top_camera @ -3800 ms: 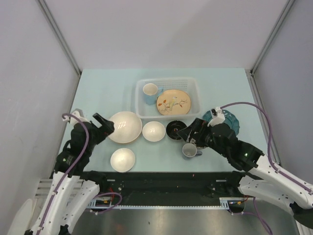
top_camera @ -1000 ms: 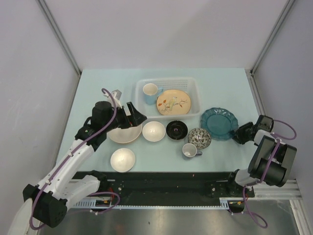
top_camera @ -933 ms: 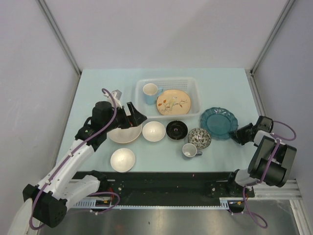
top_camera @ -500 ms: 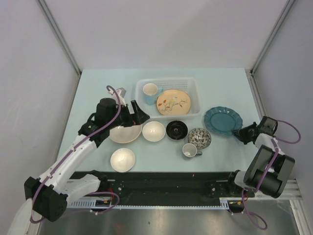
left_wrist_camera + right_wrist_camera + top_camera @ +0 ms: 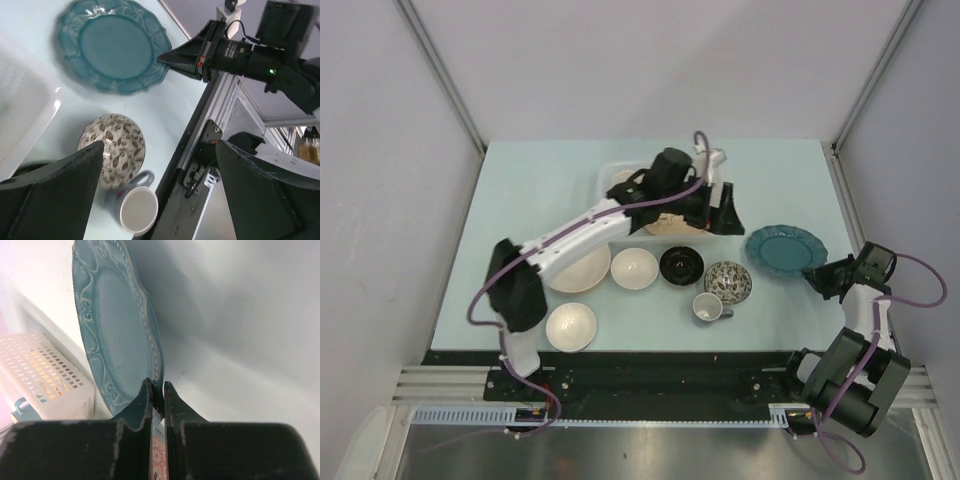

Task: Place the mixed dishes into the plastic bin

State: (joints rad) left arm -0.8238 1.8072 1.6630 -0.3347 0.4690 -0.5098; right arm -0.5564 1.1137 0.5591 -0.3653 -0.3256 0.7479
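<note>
The teal scalloped plate (image 5: 785,247) lies at the table's right, and my right gripper (image 5: 820,275) is shut on its near-right rim (image 5: 156,371). My left arm reaches across the plastic bin (image 5: 608,178). Its gripper (image 5: 728,212) hangs open and holds nothing over the bin's right end, behind the speckled bowl (image 5: 114,150) and a mug (image 5: 135,212). The tan floral plate (image 5: 663,226) shows partly in the bin under the arm. In front of the bin stand a large white bowl (image 5: 582,268), a medium white bowl (image 5: 635,268), a black bowl (image 5: 681,264), the speckled bowl (image 5: 728,281) and the mug (image 5: 708,307).
A small white bowl (image 5: 570,326) sits near the front left. The left arm's links cover most of the bin. Grey walls close in the table on three sides, and a black rail (image 5: 650,365) runs along the front edge.
My left arm has swung from the large white bowl rightward over the bin, jaws still open. My right gripper has shut on the teal plate's rim, and the plate has shifted slightly right.
</note>
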